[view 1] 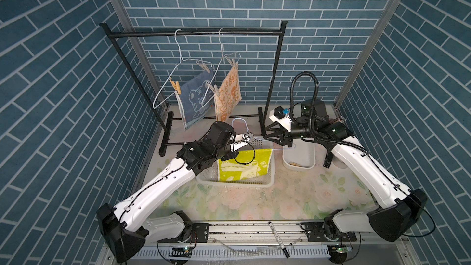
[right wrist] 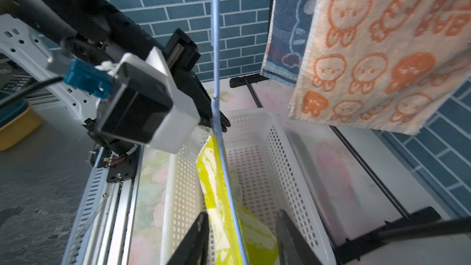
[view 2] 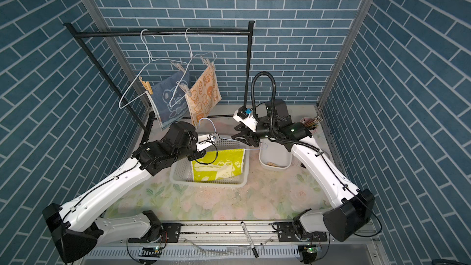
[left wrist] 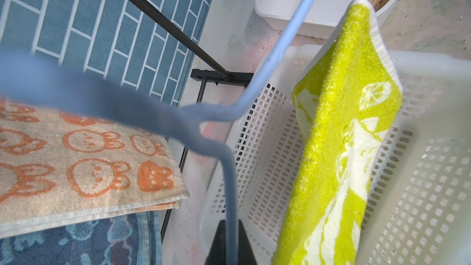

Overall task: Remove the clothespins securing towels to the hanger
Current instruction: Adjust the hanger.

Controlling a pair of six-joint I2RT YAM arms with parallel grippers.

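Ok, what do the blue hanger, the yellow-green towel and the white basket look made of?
The blue hanger: thin bent rod, probably coated wire; matte, faintly fuzzy skin at the twisted neck. The yellow-green towel: terry cloth, likely cotton; looped pile shows. The white basket: moulded plastic, smooth, slightly translucent, with a grid of holes.

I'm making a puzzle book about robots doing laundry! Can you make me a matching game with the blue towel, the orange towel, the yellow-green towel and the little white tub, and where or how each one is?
Things:
1. blue towel
2. orange towel
3. yellow-green towel
4. white tub

Places or states:
A. hangs from the light-blue hanger over the basket
B. front top corner clipped by a grey clothespin
C. has a wooden clothespin lying inside
D. front top corner clipped by a tan clothespin

Pairs: 1-D, 2-B, 3-A, 4-C
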